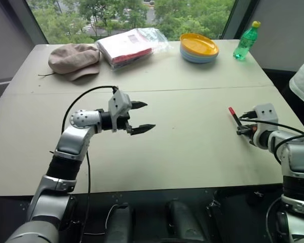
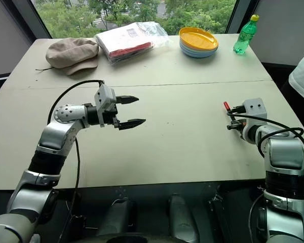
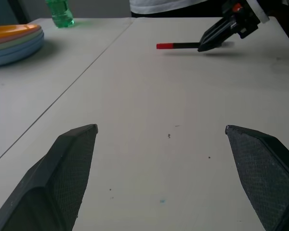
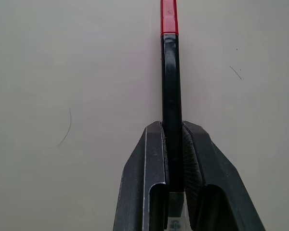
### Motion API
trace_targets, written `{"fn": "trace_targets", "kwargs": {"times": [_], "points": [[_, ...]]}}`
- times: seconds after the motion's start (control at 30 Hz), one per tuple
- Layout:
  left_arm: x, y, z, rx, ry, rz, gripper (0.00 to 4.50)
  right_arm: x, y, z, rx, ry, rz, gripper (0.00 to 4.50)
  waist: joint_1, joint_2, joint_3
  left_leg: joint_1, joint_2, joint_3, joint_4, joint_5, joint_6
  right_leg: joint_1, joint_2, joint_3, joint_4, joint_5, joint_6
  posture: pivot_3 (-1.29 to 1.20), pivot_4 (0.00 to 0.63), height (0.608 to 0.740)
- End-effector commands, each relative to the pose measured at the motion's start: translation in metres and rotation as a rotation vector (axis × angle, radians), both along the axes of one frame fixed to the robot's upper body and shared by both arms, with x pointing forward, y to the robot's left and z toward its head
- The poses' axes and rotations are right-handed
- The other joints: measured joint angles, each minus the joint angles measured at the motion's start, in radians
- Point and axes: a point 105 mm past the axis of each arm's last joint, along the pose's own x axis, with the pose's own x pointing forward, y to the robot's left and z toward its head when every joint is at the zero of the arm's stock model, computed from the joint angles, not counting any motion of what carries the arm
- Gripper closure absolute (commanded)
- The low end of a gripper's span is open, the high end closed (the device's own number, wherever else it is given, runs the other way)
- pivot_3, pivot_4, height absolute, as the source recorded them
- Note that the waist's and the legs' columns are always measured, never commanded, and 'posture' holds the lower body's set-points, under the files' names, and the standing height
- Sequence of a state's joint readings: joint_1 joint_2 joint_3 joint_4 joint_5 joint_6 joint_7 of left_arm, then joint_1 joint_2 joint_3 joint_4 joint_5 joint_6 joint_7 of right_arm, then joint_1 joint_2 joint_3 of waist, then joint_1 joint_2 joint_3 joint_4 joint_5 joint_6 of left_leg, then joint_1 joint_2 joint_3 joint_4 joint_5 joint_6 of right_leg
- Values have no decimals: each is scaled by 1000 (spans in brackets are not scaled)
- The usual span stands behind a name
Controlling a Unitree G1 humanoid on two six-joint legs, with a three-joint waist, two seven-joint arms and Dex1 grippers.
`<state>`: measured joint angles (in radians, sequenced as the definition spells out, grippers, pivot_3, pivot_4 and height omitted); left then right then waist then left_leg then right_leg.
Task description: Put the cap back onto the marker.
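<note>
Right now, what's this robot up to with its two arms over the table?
The robot's right end effector is shut on the marker, a slim dark marker with a red piece at its far end, held out over the pale table. Whether that red end is the cap itself I cannot tell. The left end effector is open and holds nothing, pointing across toward the marker. At the far edge sit a hat, a plastic-wrapped package, stacked plates and a green bottle.

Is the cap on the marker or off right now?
On, it seems: the marker clamped in the right tool ends in a red cap.
</note>
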<state>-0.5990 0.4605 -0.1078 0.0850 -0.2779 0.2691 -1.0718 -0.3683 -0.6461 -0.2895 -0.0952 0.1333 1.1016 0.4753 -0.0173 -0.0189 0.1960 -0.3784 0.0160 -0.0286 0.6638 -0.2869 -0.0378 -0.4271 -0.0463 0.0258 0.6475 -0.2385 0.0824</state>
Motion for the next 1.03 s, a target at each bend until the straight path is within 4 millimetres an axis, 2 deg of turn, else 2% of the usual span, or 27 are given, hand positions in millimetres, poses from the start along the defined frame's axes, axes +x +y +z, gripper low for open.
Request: {"fn": "trace_targets", "kwargs": {"times": [0.03, 0.17, 0.33, 0.4, 0.43, 0.63, 0.67, 0.83, 1.03], "points": [[-4, -4, 19, -31, -52, -43, 48, 1, 1, 14, -19, -50, 11, 4500, 0, 0, 0, 0, 0, 0, 0, 0, 0, 0, 0, 0, 0, 0, 0, 0, 150, 740], [-6, -6, 33, -84, -53, -57, 48, 2, 0, 15, -19, -49, 10, 4500, 0, 0, 0, 0, 0, 0, 0, 0, 0, 0, 0, 0, 0, 0, 0, 0, 150, 740], [-8, -8, 42, -98, -65, -67, 48, 3, -1, 17, -22, -50, 13, 4500, -1, 0, 0, 0, 0, 0, 0, 0, 0, 0, 0, 0, 0, 0, 0, 0, 150, 740], [-10, -8, 44, -104, -66, -71, 0, 4, -3, 19, -28, -53, 11, 3531, 0, 0, 0, 0, 0, 0, 0, 0, 0, 0, 0, 0, 0, 0, 0, 0, 150, 740], [-10, -8, 44, -104, -65, -72, 0, 4, -4, 20, -29, -53, 10, 3313, 0, 0, 0, 0, 0, 0, 0, 0, 0, 0, 0, 0, 0, 0, 0, 0, 150, 740], [-10, -10, 39, -98, -55, -72, 0, 3, -5, 24, -34, -59, 10, 197, 0, 0, 0, 0, 0, 0, 0, 0, 0, 0, 0, 0, 0, 0, 0, 0, 150, 740], [-9, -10, 37, -95, -52, -72, 0, 3, -6, 26, -35, -64, 8, 51, 0, 0, 0, 0, 0, 0, 0, 0, 0, 0, 0, 0, 0, 0, 0, 0, 150, 740], [-7, -13, 28, -66, -35, -93, 0, -4, -7, 43, -42, -83, 13, 51, 1, 0, 0, 0, 0, 0, 0, 0, 0, 0, 0, 0, 0, 0, 0, 0, 150, 740], [-4, -15, 27, -58, -27, -116, 0, -22, -4, 67, -80, -103, 42, 51, 2, 0, 0, -1, 0, 0, 0, 0, 0, 0, 0, 0, -1, 0, 0, 0, 150, 740]]}}
